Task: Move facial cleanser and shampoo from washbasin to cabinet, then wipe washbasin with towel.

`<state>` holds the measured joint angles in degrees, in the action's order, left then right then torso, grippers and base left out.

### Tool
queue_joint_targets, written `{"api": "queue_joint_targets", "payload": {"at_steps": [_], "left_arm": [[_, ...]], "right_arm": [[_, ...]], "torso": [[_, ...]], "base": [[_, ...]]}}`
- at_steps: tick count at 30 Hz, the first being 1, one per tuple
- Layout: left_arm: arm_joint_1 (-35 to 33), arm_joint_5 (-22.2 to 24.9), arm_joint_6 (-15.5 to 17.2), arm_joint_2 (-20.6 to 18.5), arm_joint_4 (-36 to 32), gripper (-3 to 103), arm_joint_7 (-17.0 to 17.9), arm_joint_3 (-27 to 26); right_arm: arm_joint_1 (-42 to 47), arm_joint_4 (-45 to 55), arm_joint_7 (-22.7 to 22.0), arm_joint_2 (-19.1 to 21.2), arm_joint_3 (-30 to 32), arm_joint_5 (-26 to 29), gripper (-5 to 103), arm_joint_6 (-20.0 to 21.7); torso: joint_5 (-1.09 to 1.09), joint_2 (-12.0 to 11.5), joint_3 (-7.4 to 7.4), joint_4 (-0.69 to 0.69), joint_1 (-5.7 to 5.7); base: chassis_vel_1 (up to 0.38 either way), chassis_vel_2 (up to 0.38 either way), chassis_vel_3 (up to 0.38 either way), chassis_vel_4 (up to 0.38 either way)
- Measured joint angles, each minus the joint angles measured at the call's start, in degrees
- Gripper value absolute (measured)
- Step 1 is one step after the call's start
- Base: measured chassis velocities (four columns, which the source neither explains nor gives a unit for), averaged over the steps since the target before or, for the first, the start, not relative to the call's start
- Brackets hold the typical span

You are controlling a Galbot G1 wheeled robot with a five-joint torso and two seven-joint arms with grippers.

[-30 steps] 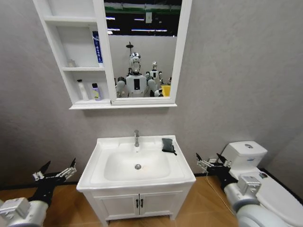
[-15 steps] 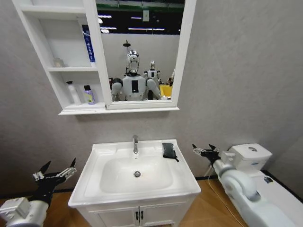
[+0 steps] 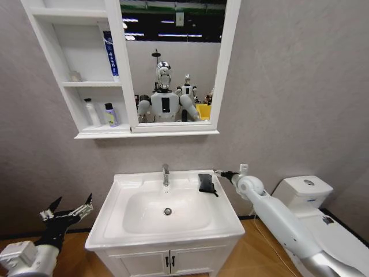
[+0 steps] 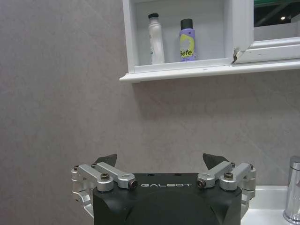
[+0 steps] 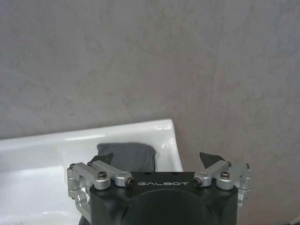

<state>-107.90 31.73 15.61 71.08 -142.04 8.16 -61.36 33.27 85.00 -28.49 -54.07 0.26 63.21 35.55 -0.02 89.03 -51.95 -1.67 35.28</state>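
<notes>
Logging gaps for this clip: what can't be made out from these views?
- Right gripper, head view: too small and end-on to judge its gap from the towel.
- Towel, right wrist view: near part hidden by the gripper body.
- Tall blue tube on the cabinet, head view: label too small to read.

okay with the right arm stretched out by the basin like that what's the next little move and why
Probably ease the right gripper down over the towel. Its jaws stand open beside it, the towel lies untouched at the washbasin's back corner, and two bottles already stand in the cabinet. The left gripper hangs low.
</notes>
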Motion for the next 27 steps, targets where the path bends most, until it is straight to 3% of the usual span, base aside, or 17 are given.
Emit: {"api": "queue_joint_targets", "payload": {"at_steps": [6, 22, 27], "left_arm": [[0.0, 0.0, 0.0, 0.0, 0.0, 100, 0.0, 0.0], [0.0, 0.0, 0.0, 0.0, 0.0, 100, 0.0, 0.0], [0.0, 0.0, 0.0, 0.0, 0.0, 100, 0.0, 0.0]], "right_arm": [[-3.4, -3.6, -3.6, -2.3, -5.4, 3.0, 100, 0.9], [-9.9, -12.1, -3.2, -4.6, -11.3, 7.6, 100, 1.9], [-11.0, -15.1, 0.0, -5.9, -11.9, 6.9, 100, 2.6]], "torso": [[0.01, 0.0, 0.0, 0.0, 0.0], [0.01, 0.0, 0.0, 0.0, 0.0], [0.01, 0.0, 0.0, 0.0, 0.0]], "base": [[0.0, 0.0, 0.0, 0.0], [0.0, 0.0, 0.0, 0.0], [0.0, 0.0, 0.0, 0.0]]}}
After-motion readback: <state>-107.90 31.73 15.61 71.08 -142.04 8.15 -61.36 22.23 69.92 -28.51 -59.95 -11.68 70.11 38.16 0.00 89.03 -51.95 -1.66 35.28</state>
